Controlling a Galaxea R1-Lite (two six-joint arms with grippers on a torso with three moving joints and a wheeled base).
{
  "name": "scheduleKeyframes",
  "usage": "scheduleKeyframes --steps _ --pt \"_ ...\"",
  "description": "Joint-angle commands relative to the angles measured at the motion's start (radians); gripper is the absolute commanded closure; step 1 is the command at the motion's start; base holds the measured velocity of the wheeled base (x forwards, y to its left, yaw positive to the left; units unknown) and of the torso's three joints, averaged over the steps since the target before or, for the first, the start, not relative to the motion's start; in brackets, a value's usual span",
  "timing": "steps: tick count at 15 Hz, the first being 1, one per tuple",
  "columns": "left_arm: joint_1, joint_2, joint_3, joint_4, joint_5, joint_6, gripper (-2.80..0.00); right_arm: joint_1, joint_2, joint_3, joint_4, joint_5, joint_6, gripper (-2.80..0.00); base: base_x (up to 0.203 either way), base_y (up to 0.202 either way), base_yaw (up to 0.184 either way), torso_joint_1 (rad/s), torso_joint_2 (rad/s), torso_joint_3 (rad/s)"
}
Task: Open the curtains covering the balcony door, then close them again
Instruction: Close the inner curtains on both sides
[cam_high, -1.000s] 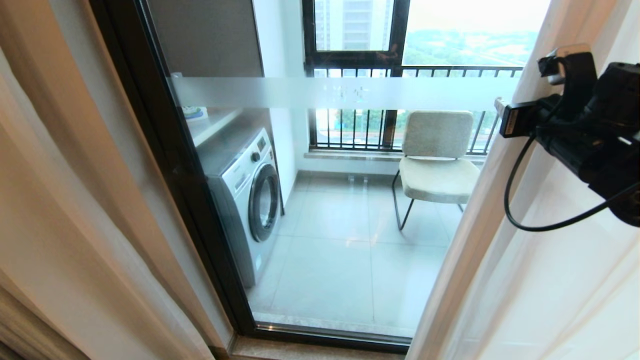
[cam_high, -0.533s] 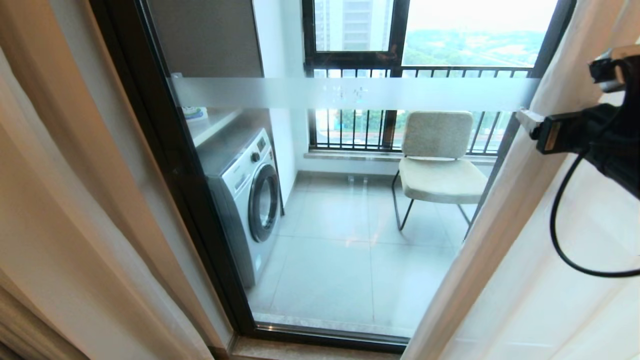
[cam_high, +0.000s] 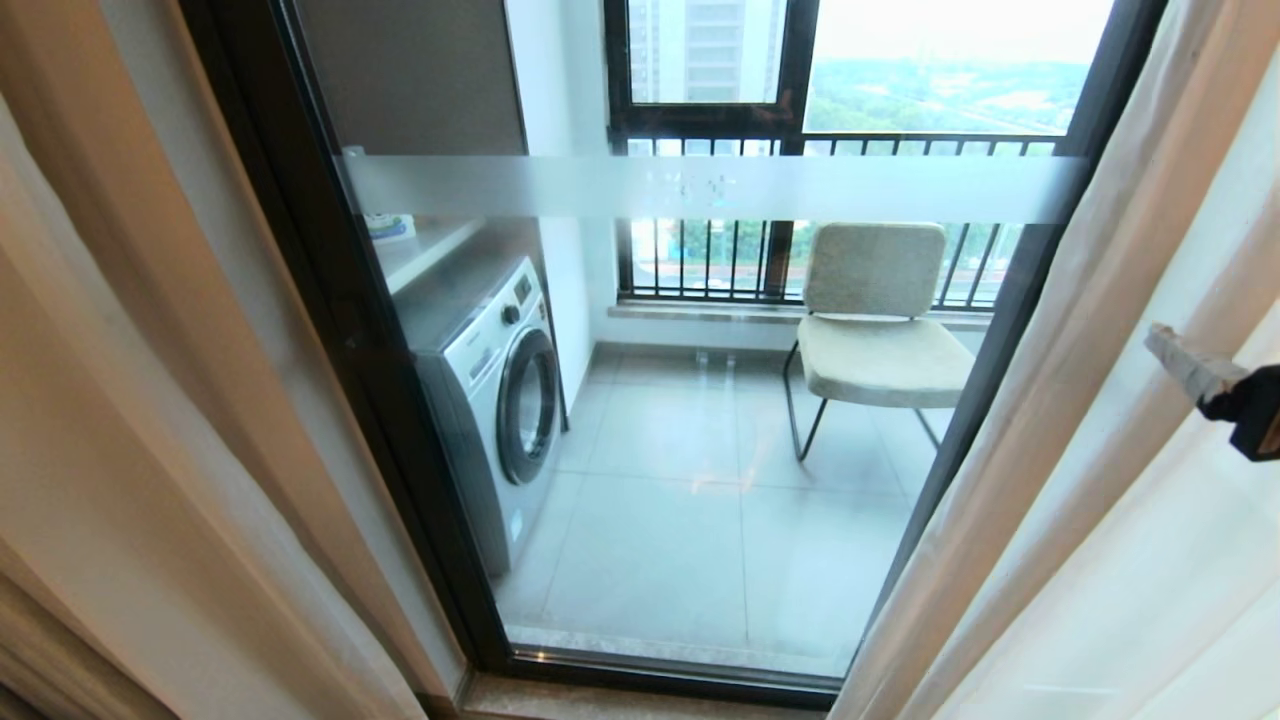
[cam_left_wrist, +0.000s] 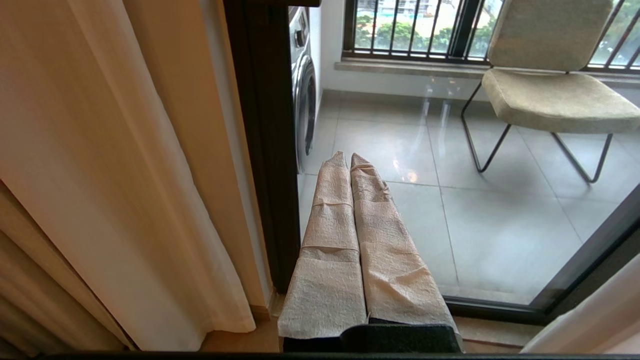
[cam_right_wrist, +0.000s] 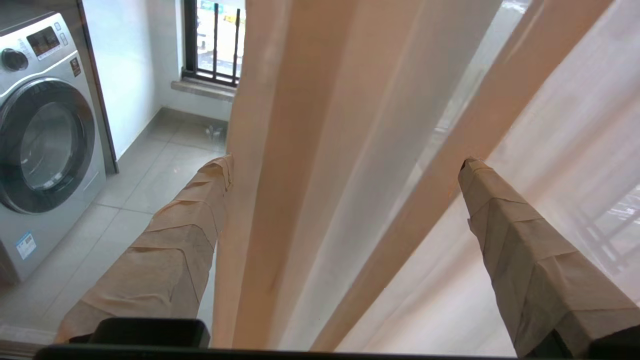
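right gripper (cam_right_wrist: 345, 165) cut off, curtains (cam_high: 1080, 420) between fingers (cam_right_wrist: 520, 240)

Home balcony: washing machine (cam_high: 495, 400), chair (cam_high: 875, 330), curtains (cam_high: 1080, 480)

Floor-length beige woven curtains with thin sheer white panels (cam_high: 1100, 400) hang parted at both sides, baring a tall clear-glass balcony door in a thick dark frame (cam_high: 330, 300) with a frosted white band across the glass. Behind the glass stand a silver front-loading washing machine (cam_high: 495, 400) and a grey upholstered chair on thin black legs (cam_high: 875, 320). One tape-wrapped finger of the right gripper (cam_high: 1190, 365) shows at the right edge, against the curtain
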Motion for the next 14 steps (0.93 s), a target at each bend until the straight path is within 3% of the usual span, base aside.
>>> scheduleKeyframes --steps 1,3,4,10,14 --pt "0.000 0.000 0.000 0.000 0.000 -0.001 0.00 0.000 -0.058 0.012 -0.005 -0.003 -0.002 -2.80 0.000 0.000 0.000 0.000 0.00 0.000" --pt "0.000 0.000 0.000 0.000 0.000 -0.001 0.00 0.000 -0.058 0.015 -0.003 -0.001 -0.002 -2.80 0.000 0.000 0.000 0.000 0.00 0.000" --pt "0.000 0.000 0.000 0.000 0.000 -0.001 0.00 0.000 -0.058 0.015 -0.005 0.000 -0.002 0.00 0.000 0.000 0.000 0.000 0.00 0.000" --pt "0.000 0.000 0.000 0.000 0.000 -0.001 0.00 -0.003 -0.087 0.041 0.007 0.003 0.000 0.00 0.000 0.000 0.000 0.000 0.00 0.000" --pt "0.000 0.000 0.000 0.000 0.000 -0.001 0.00 -0.109 -0.182 0.066 0.152 0.051 0.000 0.00 0.000 0.000 0.000 0.000 0.00 0.000"
